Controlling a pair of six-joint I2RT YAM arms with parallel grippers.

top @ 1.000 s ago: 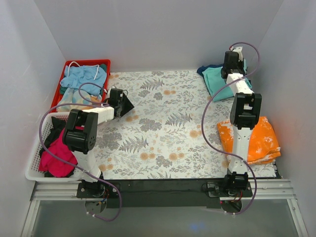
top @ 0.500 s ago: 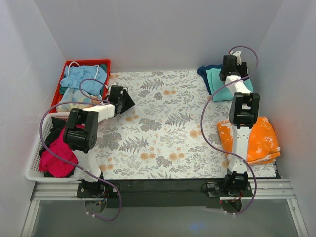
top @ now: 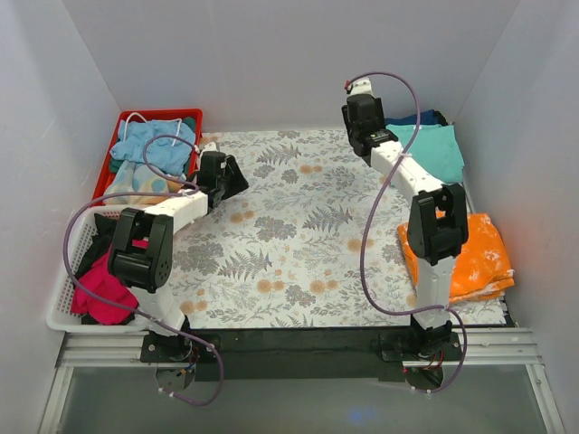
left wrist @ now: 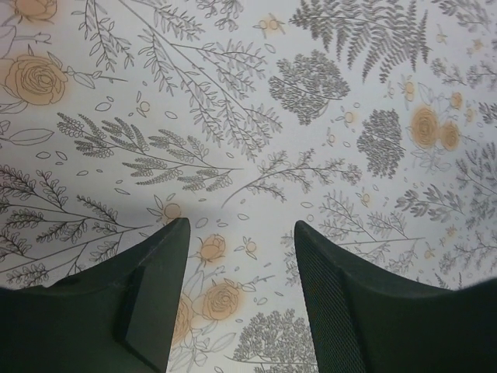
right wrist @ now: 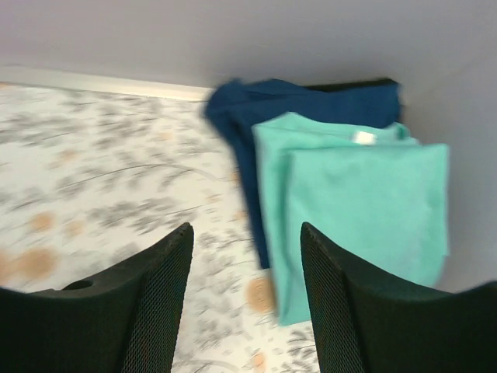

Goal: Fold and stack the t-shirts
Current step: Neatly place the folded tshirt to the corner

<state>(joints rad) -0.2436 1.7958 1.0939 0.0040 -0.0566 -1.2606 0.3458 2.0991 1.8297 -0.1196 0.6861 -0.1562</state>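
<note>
A folded teal-green t-shirt [top: 432,151] [right wrist: 357,202] lies on top of a navy t-shirt [top: 418,117] [right wrist: 311,105] in the far right corner. My right gripper [top: 360,119] [right wrist: 246,227] hovers to their left, open and empty, apart from the stack. An orange-and-white mottled t-shirt [top: 477,255] lies folded at the right edge. A magenta t-shirt [top: 101,291] sits in the white basket [top: 61,287]. Over the floral tablecloth [top: 298,235] near the left baskets, my left gripper [top: 233,179] [left wrist: 241,225] is open with nothing between its fingers.
A red basket [top: 123,125] at the far left holds light blue and other cloths. Dark clothes lie beside the magenta shirt in the white basket. White walls close in the table on three sides, and the right arm's elbow rises above the orange shirt.
The right gripper has opened, let go of the teal t-shirt and swung left away from the stack. The left gripper has shifted slightly toward the back and opened wider.
</note>
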